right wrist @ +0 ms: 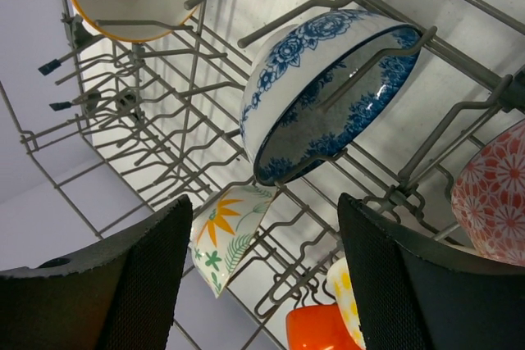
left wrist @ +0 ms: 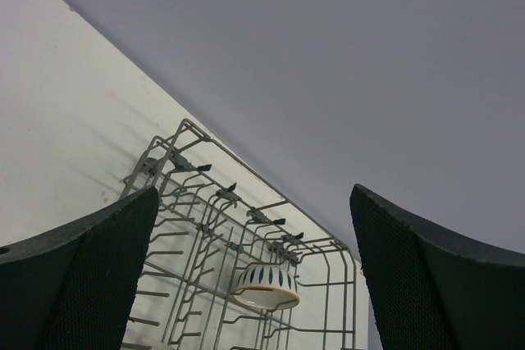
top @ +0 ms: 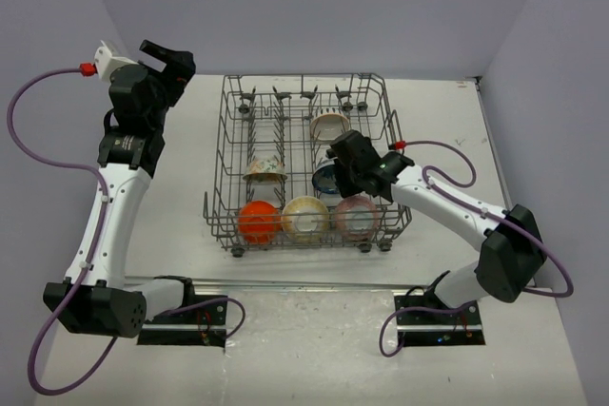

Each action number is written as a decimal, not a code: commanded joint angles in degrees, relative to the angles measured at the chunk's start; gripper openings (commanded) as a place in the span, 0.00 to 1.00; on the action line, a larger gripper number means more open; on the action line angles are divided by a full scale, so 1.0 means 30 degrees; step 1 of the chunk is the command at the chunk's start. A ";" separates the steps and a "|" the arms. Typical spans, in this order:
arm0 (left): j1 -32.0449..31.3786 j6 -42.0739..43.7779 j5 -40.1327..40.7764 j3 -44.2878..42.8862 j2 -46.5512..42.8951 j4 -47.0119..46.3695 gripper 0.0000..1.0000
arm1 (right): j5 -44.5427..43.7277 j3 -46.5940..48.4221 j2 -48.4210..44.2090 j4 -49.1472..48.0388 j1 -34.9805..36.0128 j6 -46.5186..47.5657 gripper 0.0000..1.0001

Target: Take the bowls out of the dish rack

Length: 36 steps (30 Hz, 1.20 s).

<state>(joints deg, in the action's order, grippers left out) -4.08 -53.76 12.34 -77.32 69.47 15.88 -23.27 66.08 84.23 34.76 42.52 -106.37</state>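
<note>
The dish rack (top: 228, 140) stands mid-table (top: 181, 178) with all six bowls inside, and my left tool (left wrist: 254, 194) hangs wide open and empty near its far left corner. My right tool (right wrist: 262, 211) is down in the rack, jaws apart and gripping nothing, facing the blue-and-white bowl (right wrist: 328, 88), which is tilted on the tines. I judge I should straddle its rim squarely, clear of the wires and the pink bowl (right wrist: 492, 194), then lift along the tines.

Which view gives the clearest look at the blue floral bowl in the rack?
Right wrist: the blue floral bowl is close up, tilted, its pattern sharp. In the top external view only a blue sliver peeks out beside the right gripper. The left wrist view does not show it.
</note>
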 commanded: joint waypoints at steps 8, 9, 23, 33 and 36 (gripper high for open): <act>0.0216 0.0429 0.0282 -0.0301 -0.0540 -0.0605 0.98 | -0.0975 -0.0143 0.0107 -0.1332 -0.0551 -0.0580 0.67; 0.0216 0.0429 0.0253 -0.0301 -0.0540 -0.0606 0.98 | -0.0917 -0.0143 0.0195 -0.1450 -0.0609 -0.0551 0.66; 0.0216 0.1131 0.0252 -0.0887 -0.0365 -0.0312 0.98 | -0.0126 -0.0289 0.2246 -0.2974 -0.1137 -0.1253 0.54; 0.0274 0.1425 0.0223 -0.1092 -0.0335 -0.0283 0.98 | 0.0168 -0.1138 0.2950 -0.3764 -0.1255 -0.2016 0.19; 0.0275 0.1337 0.0165 -0.0917 -0.0335 -0.0254 0.98 | 0.0226 -0.1344 0.2834 -0.3882 -0.1254 -0.1928 0.05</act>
<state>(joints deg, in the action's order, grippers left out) -3.81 -51.22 12.38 -78.17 69.21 15.94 -21.93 63.40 92.51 20.88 38.79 -111.92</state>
